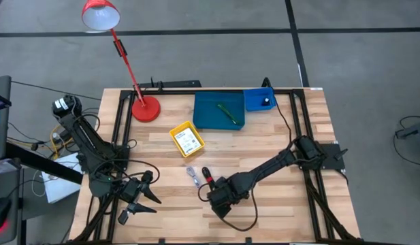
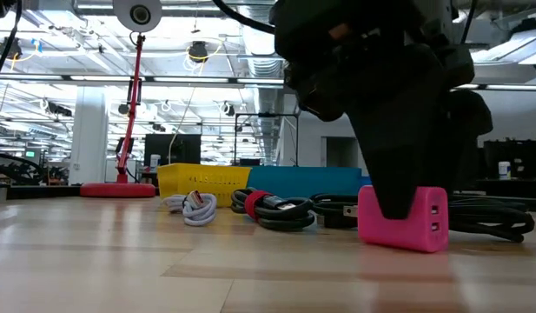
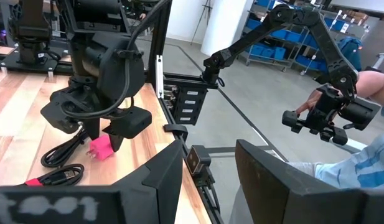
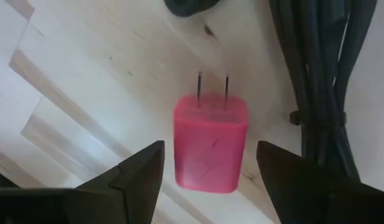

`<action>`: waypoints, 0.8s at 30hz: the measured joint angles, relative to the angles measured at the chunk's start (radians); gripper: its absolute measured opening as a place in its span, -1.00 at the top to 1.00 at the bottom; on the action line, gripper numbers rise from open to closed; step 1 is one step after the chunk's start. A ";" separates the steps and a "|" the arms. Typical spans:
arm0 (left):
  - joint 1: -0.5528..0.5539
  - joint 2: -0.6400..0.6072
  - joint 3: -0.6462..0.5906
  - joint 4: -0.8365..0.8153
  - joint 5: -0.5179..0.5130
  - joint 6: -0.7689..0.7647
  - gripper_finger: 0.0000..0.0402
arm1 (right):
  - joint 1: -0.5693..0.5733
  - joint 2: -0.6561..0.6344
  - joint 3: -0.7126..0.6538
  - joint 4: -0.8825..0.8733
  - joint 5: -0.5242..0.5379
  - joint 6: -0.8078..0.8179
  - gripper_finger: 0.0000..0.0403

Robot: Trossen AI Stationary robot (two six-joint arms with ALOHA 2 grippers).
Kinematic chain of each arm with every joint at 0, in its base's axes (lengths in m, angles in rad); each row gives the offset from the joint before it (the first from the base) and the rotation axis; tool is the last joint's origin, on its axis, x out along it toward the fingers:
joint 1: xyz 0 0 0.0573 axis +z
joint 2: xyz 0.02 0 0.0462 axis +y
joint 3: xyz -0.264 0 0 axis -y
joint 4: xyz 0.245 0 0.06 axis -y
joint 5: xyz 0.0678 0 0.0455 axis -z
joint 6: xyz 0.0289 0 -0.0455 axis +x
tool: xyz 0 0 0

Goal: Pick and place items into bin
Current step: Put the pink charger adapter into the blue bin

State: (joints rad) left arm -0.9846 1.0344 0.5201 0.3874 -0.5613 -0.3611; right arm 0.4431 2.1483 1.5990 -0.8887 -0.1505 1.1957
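Observation:
A pink wall charger (image 4: 210, 140) with two prongs lies flat on the wood table; it also shows in the low view (image 2: 424, 228) and the left wrist view (image 3: 101, 149). My right gripper (image 4: 210, 150) is open and low over it, one finger on each side with a small gap. From above, that gripper (image 1: 220, 197) sits near the table's front middle. A coiled black cable with a red tie (image 2: 276, 209) and a white cable (image 1: 192, 175) lie close by. The blue bin (image 1: 203, 122) holds a green pen (image 1: 228, 112). My left gripper (image 1: 152, 201) waits open at front left.
A yellow box (image 1: 187, 138) lies in front of the bin, with a small blue box (image 1: 259, 100) at the bin's right. A red lamp's base (image 1: 146, 109) stands far left. A bundled black cable (image 4: 322, 93) runs beside the charger. A person (image 3: 360, 162) sits beyond the table's edge.

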 joint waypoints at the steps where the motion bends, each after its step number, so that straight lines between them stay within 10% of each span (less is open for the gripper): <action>1: 0.000 0.000 0.000 0.000 0.000 0.000 0.32 | 0.000 0.000 0.000 0.000 0.001 0.000 -0.23; 24: -0.007 0.000 0.000 0.000 0.004 0.000 0.32 | 0.005 0.000 0.001 0.001 0.031 0.020 0.32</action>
State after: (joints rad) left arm -0.9916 1.0344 0.5201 0.3874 -0.5575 -0.3614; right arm 0.4477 2.1479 1.5997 -0.8881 -0.1196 1.2153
